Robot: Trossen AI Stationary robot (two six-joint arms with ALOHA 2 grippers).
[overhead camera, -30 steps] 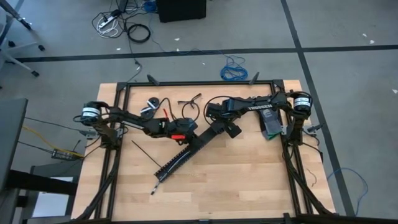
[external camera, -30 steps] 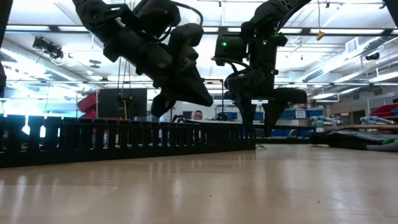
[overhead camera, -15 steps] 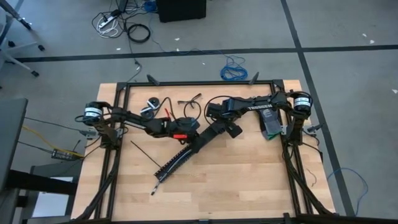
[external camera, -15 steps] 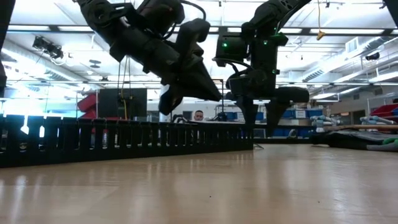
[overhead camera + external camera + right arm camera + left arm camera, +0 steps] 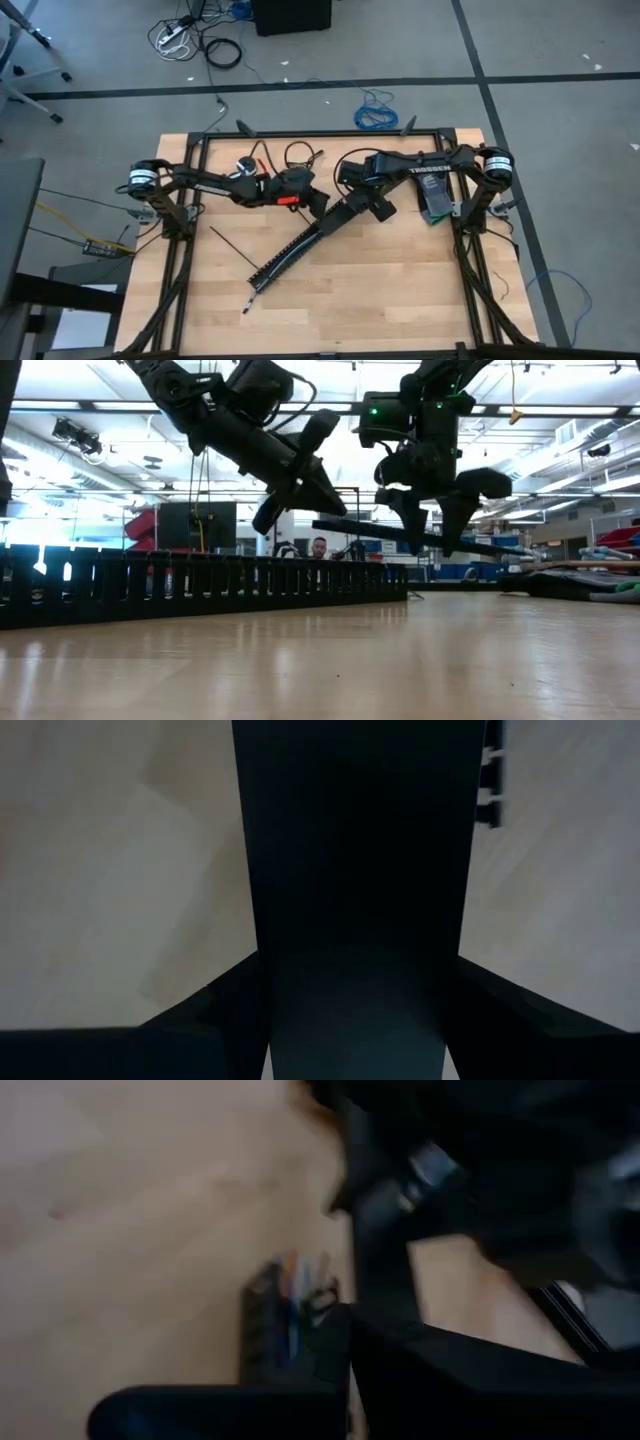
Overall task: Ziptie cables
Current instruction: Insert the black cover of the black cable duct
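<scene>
A long black perforated channel (image 5: 285, 255) lies slantwise on the table and fills the foreground of the low view (image 5: 200, 588). My right gripper (image 5: 432, 540) is closed on a flat black strip (image 5: 480, 547) and holds it above the channel's far end. My left gripper (image 5: 320, 203) is shut and hovers beside that strip's end. In the left wrist view, thin coloured wires, the cables (image 5: 292, 1285), show blurred by a dark channel. One thin black ziptie (image 5: 231, 246) lies flat on the wood left of the channel. My right gripper pinches the flat black strip across its width, one finger on each long edge (image 5: 262, 910). The fingers come from above, pointing down, and lie across the strip. The strip hangs nearly level, clear of the table (image 5: 360, 528). My left gripper: I cannot tell whether it touches the strip's end.
A dark frame rail (image 5: 300, 135) runs round the tabletop. Small parts and looped black and red leads (image 5: 270, 162) lie at the far side. A dark glove lies at the right. A blue coiled cable (image 5: 376, 112) lies on the floor. A person (image 5: 318, 547) shows far behind.
My right gripper has risen with the flat black strip, which now hangs lifted clear and nearly level. My left gripper, still shut, has swung up and toward the table's far edge and right, closer to the strip's end.
</scene>
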